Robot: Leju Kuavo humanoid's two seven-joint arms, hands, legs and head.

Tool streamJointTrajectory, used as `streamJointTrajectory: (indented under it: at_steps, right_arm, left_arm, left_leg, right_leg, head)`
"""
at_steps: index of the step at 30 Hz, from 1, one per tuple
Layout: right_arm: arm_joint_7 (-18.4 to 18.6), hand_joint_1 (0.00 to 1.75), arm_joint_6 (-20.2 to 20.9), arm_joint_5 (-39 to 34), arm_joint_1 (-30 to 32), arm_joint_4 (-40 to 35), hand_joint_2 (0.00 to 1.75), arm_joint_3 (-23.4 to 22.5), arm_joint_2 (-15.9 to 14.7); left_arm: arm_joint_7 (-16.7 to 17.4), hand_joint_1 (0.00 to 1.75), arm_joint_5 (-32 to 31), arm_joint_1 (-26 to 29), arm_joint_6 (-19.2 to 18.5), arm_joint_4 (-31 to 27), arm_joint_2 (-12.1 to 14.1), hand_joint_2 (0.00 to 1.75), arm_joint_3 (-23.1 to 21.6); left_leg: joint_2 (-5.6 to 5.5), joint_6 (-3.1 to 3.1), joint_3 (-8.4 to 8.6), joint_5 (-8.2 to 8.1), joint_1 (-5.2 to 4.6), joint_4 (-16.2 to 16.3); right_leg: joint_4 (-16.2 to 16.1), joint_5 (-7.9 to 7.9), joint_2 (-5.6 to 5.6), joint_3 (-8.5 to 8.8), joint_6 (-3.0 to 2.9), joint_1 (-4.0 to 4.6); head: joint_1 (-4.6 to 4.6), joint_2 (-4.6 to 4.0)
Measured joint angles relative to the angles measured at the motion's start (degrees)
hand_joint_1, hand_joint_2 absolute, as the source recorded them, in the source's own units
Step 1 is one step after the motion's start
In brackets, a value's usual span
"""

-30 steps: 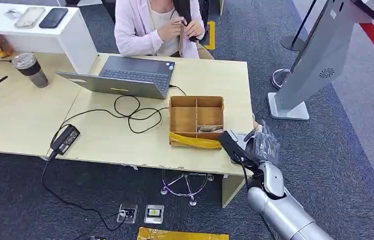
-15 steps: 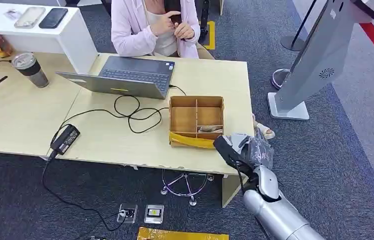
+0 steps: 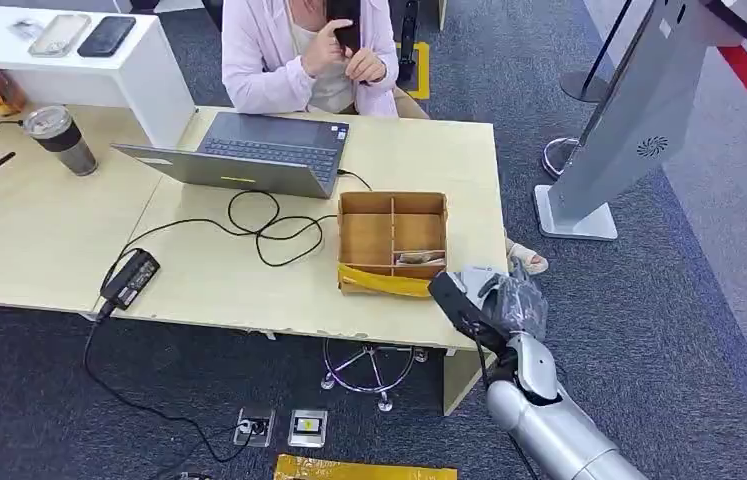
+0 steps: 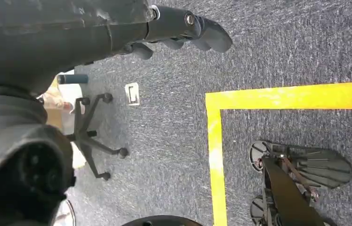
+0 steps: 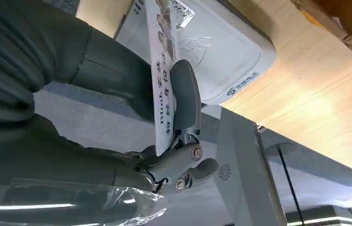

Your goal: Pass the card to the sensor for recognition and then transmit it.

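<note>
Hanging beside the body over grey carpet, the left hand point(image 4: 183, 28) curls its dark fingers on nothing. Since a second ago, the right hand point(image 3: 494, 305) has stayed over the pale wooden tabletop point(image 3: 249, 280) corner, pinching the white printed card point(image 5: 162, 70) edge-on just above the white rounded sensor pad point(image 5: 221, 52). Recognition looks imminent; handover remains.
</note>
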Motion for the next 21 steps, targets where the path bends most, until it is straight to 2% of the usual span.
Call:
streamJointTrajectory:
  at_steps: [21]
  right_arm:
    - [0.3, 1.75, 1.6, -0.6, 0.4, 1.1, 1.75, -1.4, -0.1]
  left_arm:
    - [-0.1, 0.00, 0.2, 0.0, 0.9, 0.0, 0.0, 0.00, 0.0]
  left_leg:
    - [0.03, 0.00, 0.04, 0.00, 0.00, 0.0]
  right_leg:
    - [0.0, 0.00, 0.03, 0.00, -0.01, 0.00]
  head:
    - [0.00, 0.00]
